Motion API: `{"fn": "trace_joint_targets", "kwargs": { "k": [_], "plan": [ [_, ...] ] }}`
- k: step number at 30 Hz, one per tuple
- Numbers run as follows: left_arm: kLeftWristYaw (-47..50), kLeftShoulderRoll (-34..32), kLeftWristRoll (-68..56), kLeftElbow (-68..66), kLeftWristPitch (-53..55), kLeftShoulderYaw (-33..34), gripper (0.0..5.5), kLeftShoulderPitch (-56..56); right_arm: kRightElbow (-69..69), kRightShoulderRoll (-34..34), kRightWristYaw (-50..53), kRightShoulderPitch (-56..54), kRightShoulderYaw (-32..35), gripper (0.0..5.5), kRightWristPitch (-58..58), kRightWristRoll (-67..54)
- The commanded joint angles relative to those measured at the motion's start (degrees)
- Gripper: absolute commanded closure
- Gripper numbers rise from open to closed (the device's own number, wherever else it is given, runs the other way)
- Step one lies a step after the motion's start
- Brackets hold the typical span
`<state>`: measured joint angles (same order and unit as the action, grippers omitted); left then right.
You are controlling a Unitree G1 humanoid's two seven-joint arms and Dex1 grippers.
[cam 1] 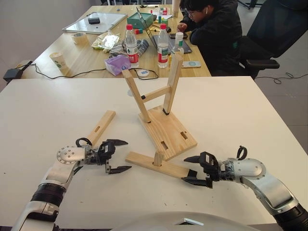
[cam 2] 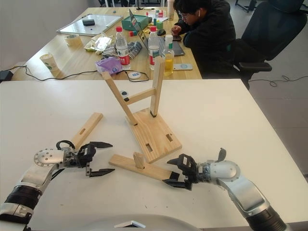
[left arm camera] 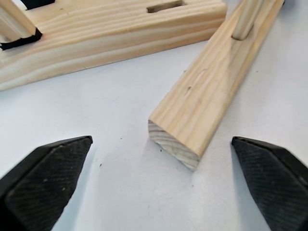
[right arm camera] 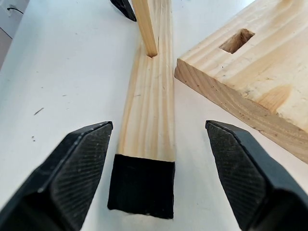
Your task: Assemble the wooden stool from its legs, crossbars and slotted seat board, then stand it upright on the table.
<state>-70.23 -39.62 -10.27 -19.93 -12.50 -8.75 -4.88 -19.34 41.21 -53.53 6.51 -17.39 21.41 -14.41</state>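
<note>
Bracket the leg (cam 1: 166, 167) along its long axis, left gripper (cam 1: 127, 155) and right gripper (cam 1: 184, 169) equally near, jaws spread.

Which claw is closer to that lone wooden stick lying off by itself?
Left. The left gripper is beside the stick; the right gripper is farther off, at the black-capped end of the other leg.

The robot's silver-grey metal arms (cam 1: 62, 171) wear black ribbed cuffs (cam 1: 47, 193) and looped black cables (cam 1: 83, 141). The black left tool (cam 1: 129, 155) and right tool (cam 1: 183, 169) have cross-hatched finger pads (left arm camera: 43, 178).
</note>
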Motion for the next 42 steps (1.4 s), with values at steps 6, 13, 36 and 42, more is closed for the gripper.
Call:
{"fn": "trace_joint_targets", "kwargs": {
  "k": [6, 13, 36, 42],
  "plan": [
    [-0.4, -0.2, 1.4, 0.7, 0.6, -0.7, 0.10, -1.8, 1.6, -1.0, 1.3, -0.3, -4.3, 1.93, 0.6, 3.9],
    [0.9, 0.8, -1.1, 1.9, 4.4, 1.4, 0.10, -4.2, 2.5, -1.1, 1.2, -1.1, -4.4, 2.61, -0.6, 4.8],
    [3.3, 0.2, -35.0, 27.6, 53.8, 21.2, 0.10, 6.2, -5.2, 15.7, -12.7, -3.2, 28.7, 3.46, 16.7, -25.3],
    [15.6, 14.8, -41.9, 39.8, 53.4, 18.4, 0.10, 11.9, 3.4, 18.9, -16.1, -19.2, 28.9, 3.46, 25.6, -31.9]
  ]
}}
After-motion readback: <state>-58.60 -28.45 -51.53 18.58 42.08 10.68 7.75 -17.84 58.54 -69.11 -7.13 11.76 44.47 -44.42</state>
